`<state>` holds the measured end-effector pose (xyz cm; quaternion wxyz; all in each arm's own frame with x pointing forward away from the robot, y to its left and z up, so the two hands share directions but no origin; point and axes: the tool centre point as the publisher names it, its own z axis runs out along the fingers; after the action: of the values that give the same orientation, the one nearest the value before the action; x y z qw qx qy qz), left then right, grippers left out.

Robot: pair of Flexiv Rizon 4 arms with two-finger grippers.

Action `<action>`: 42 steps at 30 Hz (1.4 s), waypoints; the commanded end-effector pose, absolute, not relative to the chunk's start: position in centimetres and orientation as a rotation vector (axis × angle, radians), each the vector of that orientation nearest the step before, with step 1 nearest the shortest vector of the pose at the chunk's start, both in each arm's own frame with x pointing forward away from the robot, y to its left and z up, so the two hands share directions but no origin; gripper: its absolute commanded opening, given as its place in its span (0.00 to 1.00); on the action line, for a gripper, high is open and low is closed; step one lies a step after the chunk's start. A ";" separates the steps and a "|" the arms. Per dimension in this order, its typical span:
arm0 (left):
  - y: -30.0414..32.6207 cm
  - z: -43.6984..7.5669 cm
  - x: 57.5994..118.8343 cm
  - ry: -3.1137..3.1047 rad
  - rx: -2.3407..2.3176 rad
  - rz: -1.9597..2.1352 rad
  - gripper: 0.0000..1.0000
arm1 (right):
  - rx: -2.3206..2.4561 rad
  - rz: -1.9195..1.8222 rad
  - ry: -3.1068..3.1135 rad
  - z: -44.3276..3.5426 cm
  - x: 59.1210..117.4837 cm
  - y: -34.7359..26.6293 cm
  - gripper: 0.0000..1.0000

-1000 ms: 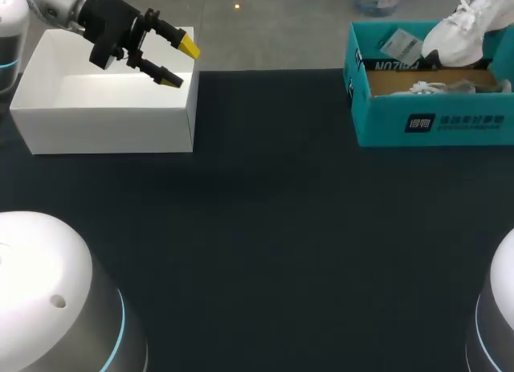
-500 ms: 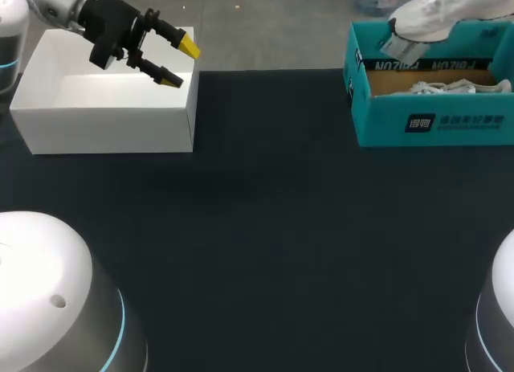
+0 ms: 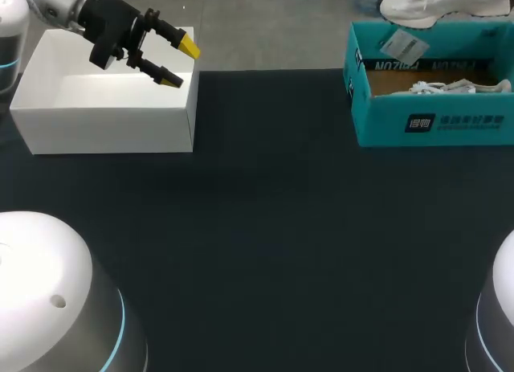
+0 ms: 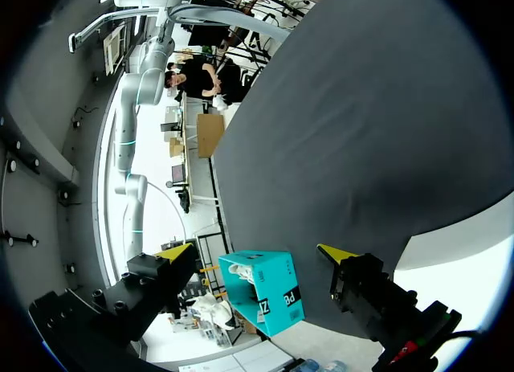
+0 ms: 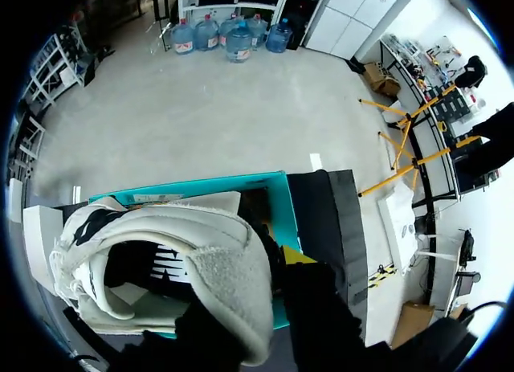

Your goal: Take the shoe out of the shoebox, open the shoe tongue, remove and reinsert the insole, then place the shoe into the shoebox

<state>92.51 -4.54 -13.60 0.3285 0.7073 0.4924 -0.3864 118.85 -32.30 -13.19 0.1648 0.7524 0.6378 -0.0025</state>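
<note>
At the table's [image 3: 265, 227] far right corner: teal shoebox [image 3: 434, 119], open, top upward. White shoe [image 3: 426, 2] hangs above the box's back wall, clear of the rim. Its upper part is cut off by the head view's edge, and the right gripper holding it is out of that view altogether. A tag [image 3: 399, 44] dangles below the shoe's toe end, against the box's inner wall. Inside the box lies a white laced object [image 3: 450, 87]; too little of it shows to name it.

Right wrist view: right gripper [image 5: 257, 300] clamps the shoe [image 5: 185, 259] at the grey heel collar. One yellow tip shows just outside the collar; the other finger is hidden by the shoe, so contact on that side is not directly seen. Shoe opening faces the camera, its interior dark. Shoebox [image 5: 201, 183] lies beneath the shoe, mostly covered by it.

Far left corner: left gripper [image 3: 180, 63] hangs over the right part of an open white box [image 3: 104, 107], fingers spread apart, nothing between them. Left wrist view agrees: left gripper [image 4: 258, 251] shows both yellow tips wide apart, with only table [image 4: 361, 131] and the distant shoebox [image 4: 269, 296] ahead. A small white shape beside that box may be the shoe; too small to confirm. An edge of the white box [image 4: 474, 275] shows under one finger.
</note>
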 end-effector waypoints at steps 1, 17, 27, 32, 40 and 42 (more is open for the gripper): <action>-4.5 -13.6 92.5 1.290 1.854 -1.009 1.00 | 2.162 0.024 1.791 -13.4 118.1 -32.1 0.00; -4.5 -13.6 92.5 1.290 1.854 -1.009 1.00 | 2.231 -0.001 1.640 -18.6 117.3 -31.6 0.00; -4.5 -13.6 92.5 1.290 1.854 -1.009 1.00 | 2.228 -0.020 1.675 -22.6 116.2 -31.1 0.00; -4.5 -13.6 92.5 1.290 1.854 -1.009 1.00 | 2.221 -0.028 1.679 -24.1 116.6 -31.4 0.00; -4.5 -13.6 92.5 1.290 1.854 -1.009 1.00 | 2.234 -0.045 1.679 -26.8 117.3 -32.1 0.00; -4.5 -13.6 92.5 1.290 1.854 -1.009 1.00 | 2.237 -0.041 1.677 -27.5 117.5 -32.4 0.00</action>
<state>92.51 -4.54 -13.60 0.3285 0.7073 0.4924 -0.3864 116.48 -32.01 -26.49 0.1764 0.7870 0.5910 -0.0146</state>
